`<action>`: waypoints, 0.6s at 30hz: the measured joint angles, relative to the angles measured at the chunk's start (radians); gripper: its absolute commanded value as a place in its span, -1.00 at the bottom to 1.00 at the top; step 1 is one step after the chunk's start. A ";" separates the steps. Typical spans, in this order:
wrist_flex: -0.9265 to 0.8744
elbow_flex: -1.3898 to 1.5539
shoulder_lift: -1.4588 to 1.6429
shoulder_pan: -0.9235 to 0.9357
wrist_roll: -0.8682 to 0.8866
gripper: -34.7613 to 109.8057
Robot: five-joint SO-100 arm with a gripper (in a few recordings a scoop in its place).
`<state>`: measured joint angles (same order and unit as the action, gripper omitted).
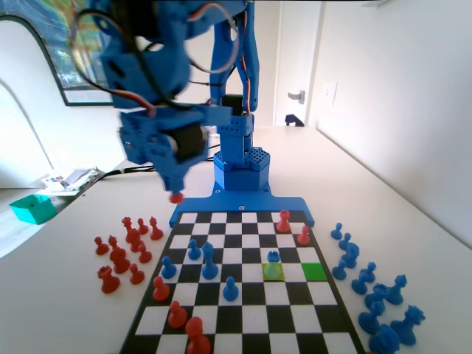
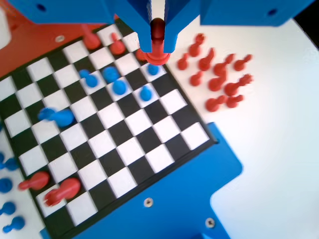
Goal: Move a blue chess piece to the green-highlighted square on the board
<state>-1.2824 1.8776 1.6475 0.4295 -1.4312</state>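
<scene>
The gripper (image 2: pixel 157 37) is raised above the board's (image 1: pixel 240 335) far left corner, closed on a red pawn (image 2: pixel 156 47). In the fixed view, the blue chess piece (image 1: pixel 273 257) stands on the yellow-green square (image 1: pixel 273 272), just left of the green-highlighted square (image 1: pixel 314 271).

In the fixed view, the board (image 1: pixel 243 295) lies on the surface (image 1: pixel 383 199); captured pieces (image 1: pixel 122 251) lie left, spare pieces (image 1: pixel 376 295) right.
</scene>
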 measured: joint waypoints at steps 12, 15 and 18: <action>-0.017 -0.218 -0.265 0.137 -0.049 -0.51; -0.011 -0.298 -0.351 0.140 -0.049 -0.51; -0.005 -0.353 -0.414 0.140 -0.049 -0.51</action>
<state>-1.2870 1.5248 1.2333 0.5691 -1.4803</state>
